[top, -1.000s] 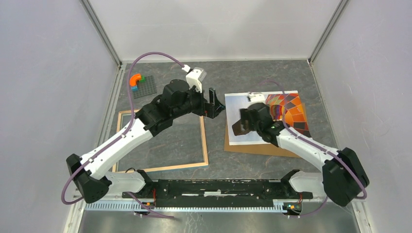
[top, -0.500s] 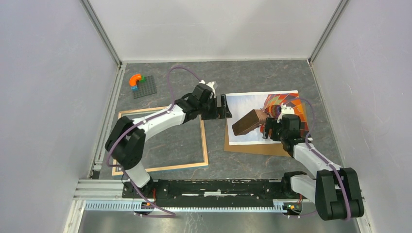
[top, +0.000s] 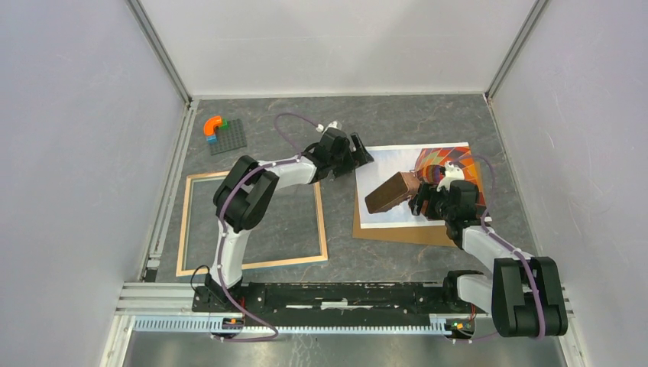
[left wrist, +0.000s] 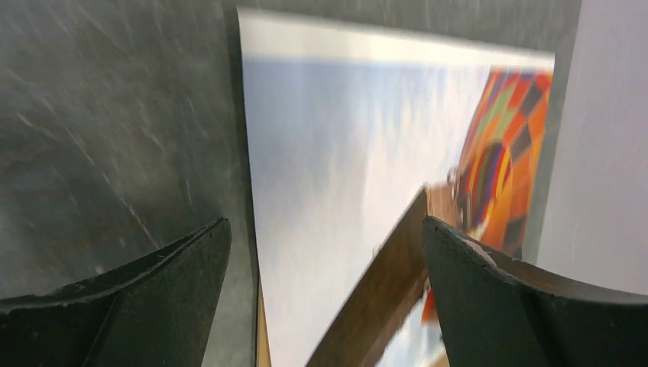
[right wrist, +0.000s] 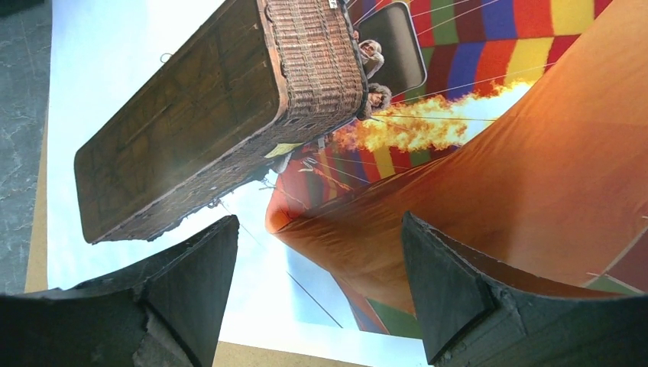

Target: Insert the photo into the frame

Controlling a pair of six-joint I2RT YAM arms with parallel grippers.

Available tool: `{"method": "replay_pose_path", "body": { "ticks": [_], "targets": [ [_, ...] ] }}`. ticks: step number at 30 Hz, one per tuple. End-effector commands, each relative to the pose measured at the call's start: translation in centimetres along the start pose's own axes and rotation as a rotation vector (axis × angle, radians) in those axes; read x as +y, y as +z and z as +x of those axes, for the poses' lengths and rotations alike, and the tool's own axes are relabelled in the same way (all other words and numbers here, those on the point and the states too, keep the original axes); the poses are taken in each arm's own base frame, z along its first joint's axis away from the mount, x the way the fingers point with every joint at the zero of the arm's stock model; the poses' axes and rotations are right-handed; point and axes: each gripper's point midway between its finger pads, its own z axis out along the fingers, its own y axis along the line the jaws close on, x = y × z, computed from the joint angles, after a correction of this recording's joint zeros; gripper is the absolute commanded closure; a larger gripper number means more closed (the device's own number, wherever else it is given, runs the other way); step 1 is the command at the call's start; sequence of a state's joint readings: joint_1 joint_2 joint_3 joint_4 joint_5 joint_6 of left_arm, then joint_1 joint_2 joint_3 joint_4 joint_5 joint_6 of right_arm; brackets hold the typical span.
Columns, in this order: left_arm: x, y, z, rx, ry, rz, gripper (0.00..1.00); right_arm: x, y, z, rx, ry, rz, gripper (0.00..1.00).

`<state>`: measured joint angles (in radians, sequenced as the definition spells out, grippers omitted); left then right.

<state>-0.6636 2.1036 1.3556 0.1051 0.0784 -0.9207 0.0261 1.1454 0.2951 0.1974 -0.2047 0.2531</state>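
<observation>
Top view: left gripper (top: 359,153) is spread wide with nothing in it, fingertips at the far left corner of the large rectangular paper photo of a red-orange hot-air balloon on blue sky (top: 382,164); right gripper (top: 420,203) is also wide apart and gripping nothing, low over the middle of that print, cannot tell if it touches; photo lies flat on a plain brown backing board (top: 397,233) that shows as a strip on the near side of the right gripper; thin rectangular light-wood picture frame (top: 322,229) lies flat on the dark grey marbled table (top: 405,115), to the left of and nearer than the left gripper and under its arm, just beside the board but apart, no photo in it. Left wrist view, blurred: black fingers (left wrist: 153,298) stand apart, photo's edge runs between them, bare table on the left-finger side, print on the right-finger side. Right wrist view: fingers (right wrist: 183,283) apart, photo beneath and ahead, brown basket print ahead of the left finger, orange envelope ahead of the right
</observation>
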Motion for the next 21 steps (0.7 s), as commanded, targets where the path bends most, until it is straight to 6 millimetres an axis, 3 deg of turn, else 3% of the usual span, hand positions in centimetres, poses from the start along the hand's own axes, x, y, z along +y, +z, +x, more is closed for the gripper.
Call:
{"method": "replay_pose_path", "body": {
  "ticks": [1,5,17,21],
  "targets": [
    [-1.3,1.2,-5.2,-0.198,-0.061,-0.012,0.0,0.2,-0.4,4.3,0.138,0.056,-0.027,0.17],
    [-1.6,3.1,-4.6,-0.142,-0.114,0.046,0.0,0.5,-0.3,4.3,0.137,0.062,-0.043,0.17],
    [-2.1,2.8,-5.3,-0.097,-0.271,0.167,0.02,1.0,-0.3,4.2,0.136,0.06,-0.071,0.18],
    [-3.2,2.5,-5.1,-0.083,-0.293,0.241,0.09,1.1,-0.3,4.2,0.139,0.061,-0.079,0.18]
  ]
}}
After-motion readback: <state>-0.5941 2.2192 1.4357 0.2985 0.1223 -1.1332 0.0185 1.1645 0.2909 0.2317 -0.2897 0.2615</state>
